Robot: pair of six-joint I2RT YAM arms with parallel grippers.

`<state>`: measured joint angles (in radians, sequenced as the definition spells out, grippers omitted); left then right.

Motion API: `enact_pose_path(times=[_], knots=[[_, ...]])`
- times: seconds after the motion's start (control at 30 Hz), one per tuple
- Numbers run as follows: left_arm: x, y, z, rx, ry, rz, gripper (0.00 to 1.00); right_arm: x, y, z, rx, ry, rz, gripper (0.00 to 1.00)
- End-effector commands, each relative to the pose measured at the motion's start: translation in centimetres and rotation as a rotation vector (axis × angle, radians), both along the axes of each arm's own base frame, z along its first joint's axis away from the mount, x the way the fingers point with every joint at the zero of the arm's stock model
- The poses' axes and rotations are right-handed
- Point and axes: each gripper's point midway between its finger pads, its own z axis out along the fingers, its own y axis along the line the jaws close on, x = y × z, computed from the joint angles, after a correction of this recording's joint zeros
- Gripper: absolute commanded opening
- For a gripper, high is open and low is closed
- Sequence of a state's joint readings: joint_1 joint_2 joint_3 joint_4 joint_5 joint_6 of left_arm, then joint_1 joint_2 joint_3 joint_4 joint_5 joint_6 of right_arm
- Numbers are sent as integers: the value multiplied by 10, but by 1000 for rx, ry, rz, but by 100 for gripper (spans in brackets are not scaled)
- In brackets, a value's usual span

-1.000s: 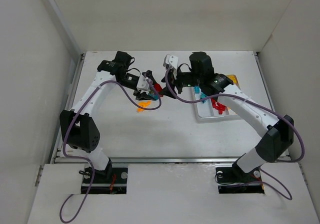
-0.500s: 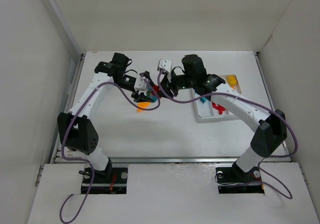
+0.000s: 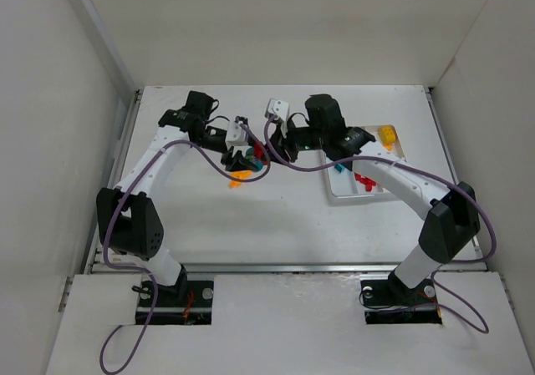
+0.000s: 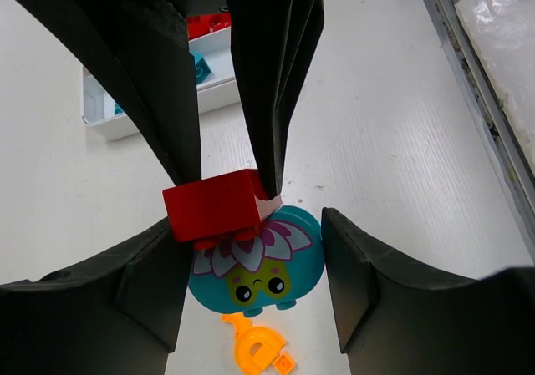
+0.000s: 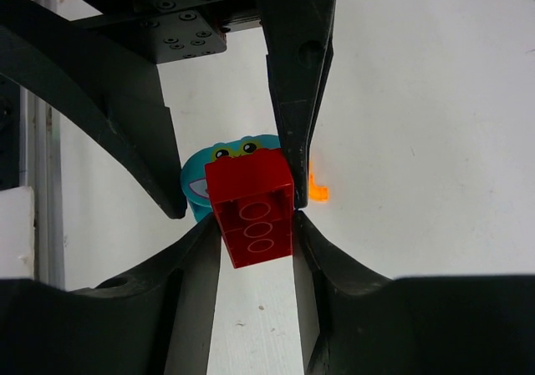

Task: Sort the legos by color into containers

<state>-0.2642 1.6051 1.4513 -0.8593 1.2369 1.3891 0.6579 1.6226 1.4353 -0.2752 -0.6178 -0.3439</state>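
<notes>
Now the right hand [image 5: 255, 229] pinches a red brick [image 5: 251, 204]. The left hand [image 4: 251, 254] grips a teal flower-faced piece [image 4: 259, 266] at its 6 o'clock.

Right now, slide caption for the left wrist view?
Left gripper holds teal piece while right gripper clamps the red brick stacked on it.
</notes>
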Motion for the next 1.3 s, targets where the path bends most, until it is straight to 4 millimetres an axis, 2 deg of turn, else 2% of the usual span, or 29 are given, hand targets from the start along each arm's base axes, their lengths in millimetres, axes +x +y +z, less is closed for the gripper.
enact_pose_path(times=[0.0,0.07,0.2,0.37,0.47,0.5,0.53,0.6,0.67,0.73,0.77,0.83,0.9,0.93,1.0,1.03,1.13,1.27], knots=[[10,10,6,11,-10,81,0,17,-24,14,38,-32,-90,0],[15,14,-4,50,3,117,0,25,-38,10,31,-24,-124,0],[17,15,-7,55,8,130,0,28,-50,4,24,-15,-151,0],[33,19,-9,91,-8,200,0,40,-70,7,25,-26,-209,0],[32,20,-13,101,8,210,0,55,-88,-1,-1,0,-313,0],[34,20,-13,98,0,210,0,63,-95,-9,-14,16,-353,0],[32,20,-16,101,8,210,0,73,-107,-27,-51,68,-427,0],[35,21,-16,106,2,221,0,83,-117,-41,-81,116,-513,0],[35,22,-20,117,9,226,0,103,-145,-53,-116,146,-667,0],[34,24,-25,129,24,237,0,111,-162,-72,-143,216,-778,0],[37,25,-25,134,13,244,0,119,-181,-77,-175,217,-878,0],[36,26,-29,146,19,250,0,126,-194,-92,-214,262,-995,0],[38,26,-28,142,19,254,0,134,-219,-102,-271,295,-1117,0],[37,26,-31,143,20,254,0,136,-220,-120,-312,332,-1131,0],[36,27,-35,153,36,263,0,139,-230,-132,-358,358,-1176,0],[38,27,-34,149,26,264,0,145,-228,-137,-365,363,-1176,2],[37,27,-34,145,28,269,2,150,-229,-140,-372,361,-1198,12],[35,30,-36,157,24,285,4,153,-233,-136,-374,342,-1221,12]])
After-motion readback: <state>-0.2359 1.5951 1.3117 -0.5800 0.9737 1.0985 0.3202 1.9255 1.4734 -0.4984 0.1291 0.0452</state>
